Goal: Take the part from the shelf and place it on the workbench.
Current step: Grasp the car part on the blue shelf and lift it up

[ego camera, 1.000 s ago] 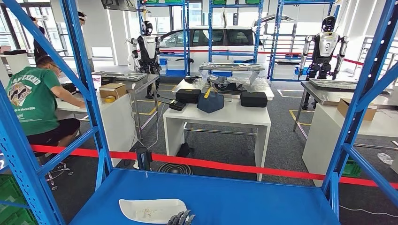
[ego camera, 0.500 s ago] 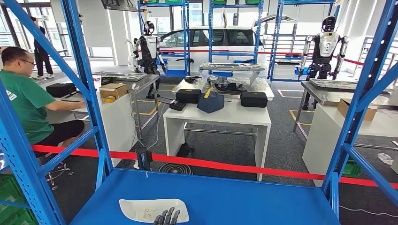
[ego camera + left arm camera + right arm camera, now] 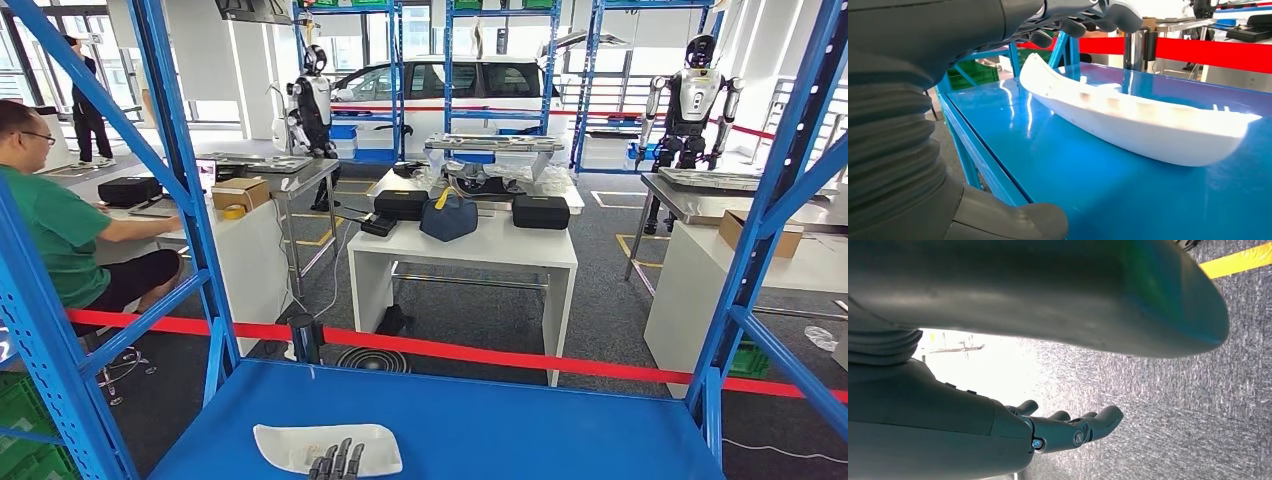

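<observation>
Head view, lower centre: the white part [image 3: 325, 445] lies flat on the blue shelf [image 3: 500, 420], near its front edge. Your left hand [image 3: 336, 462] reaches over the part's near edge, fingers [image 3: 344, 455] extended and apart, holding nothing. In the left wrist view the fingers [image 3: 1068, 26] hover above the part's raised end [image 3: 1035, 67]; whether they touch it cannot be told. The right hand [image 3: 1068, 427] hangs over grey floor, fingers loosely spread, empty. To grasp well, you should probably lower the fingers across the curved rim and bring the thumb under the thin edge before lifting; the shell looks light and smooth, so it may slide on the shelf.
</observation>
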`<action>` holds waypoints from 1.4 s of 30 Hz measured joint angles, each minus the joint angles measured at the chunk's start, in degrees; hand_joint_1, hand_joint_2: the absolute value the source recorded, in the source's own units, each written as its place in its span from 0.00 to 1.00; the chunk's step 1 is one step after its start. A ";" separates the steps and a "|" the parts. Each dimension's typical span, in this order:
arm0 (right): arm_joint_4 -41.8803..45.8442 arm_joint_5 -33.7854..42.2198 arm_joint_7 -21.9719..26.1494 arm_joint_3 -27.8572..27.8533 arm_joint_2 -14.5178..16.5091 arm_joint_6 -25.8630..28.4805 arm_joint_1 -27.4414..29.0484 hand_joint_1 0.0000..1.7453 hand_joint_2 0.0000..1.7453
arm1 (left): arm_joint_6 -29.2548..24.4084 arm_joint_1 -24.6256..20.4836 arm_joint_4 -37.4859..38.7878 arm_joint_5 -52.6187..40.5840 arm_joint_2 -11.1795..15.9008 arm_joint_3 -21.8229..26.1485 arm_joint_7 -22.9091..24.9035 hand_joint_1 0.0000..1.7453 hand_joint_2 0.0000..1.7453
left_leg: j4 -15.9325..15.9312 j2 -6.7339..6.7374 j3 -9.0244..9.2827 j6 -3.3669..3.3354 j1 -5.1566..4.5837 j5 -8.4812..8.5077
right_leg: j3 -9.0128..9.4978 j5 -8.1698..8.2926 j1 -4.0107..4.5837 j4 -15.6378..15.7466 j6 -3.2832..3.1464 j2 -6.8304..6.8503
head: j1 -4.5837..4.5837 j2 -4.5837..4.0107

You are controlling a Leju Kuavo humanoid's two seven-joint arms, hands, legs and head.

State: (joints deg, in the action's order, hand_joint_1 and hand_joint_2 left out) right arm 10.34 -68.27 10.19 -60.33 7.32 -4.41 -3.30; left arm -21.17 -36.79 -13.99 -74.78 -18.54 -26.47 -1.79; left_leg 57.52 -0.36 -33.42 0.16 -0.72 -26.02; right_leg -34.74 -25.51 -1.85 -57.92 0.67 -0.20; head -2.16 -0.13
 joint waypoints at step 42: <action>0.00 -1.75 0.00 0.03 0.09 -0.14 -0.06 0.00 0.00 | -3.50 0.72 0.11 0.73 1.05 1.40 -2.98 0.54 1.00 | 0.00 0.00 0.00 0.00 0.00 0.00 | 0.00 0.00 0.00 0.00 0.00 0.00 | 0.00 -0.01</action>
State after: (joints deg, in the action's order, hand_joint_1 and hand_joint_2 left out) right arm 10.34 -70.02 10.19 -60.29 7.41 -4.55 -3.36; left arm -24.66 -36.07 -13.88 -74.05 -17.49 -25.07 -4.77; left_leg 57.52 -0.36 -33.42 0.16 -0.72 -26.02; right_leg -34.74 -25.51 -1.85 -57.92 0.67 -0.20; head -2.16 -0.14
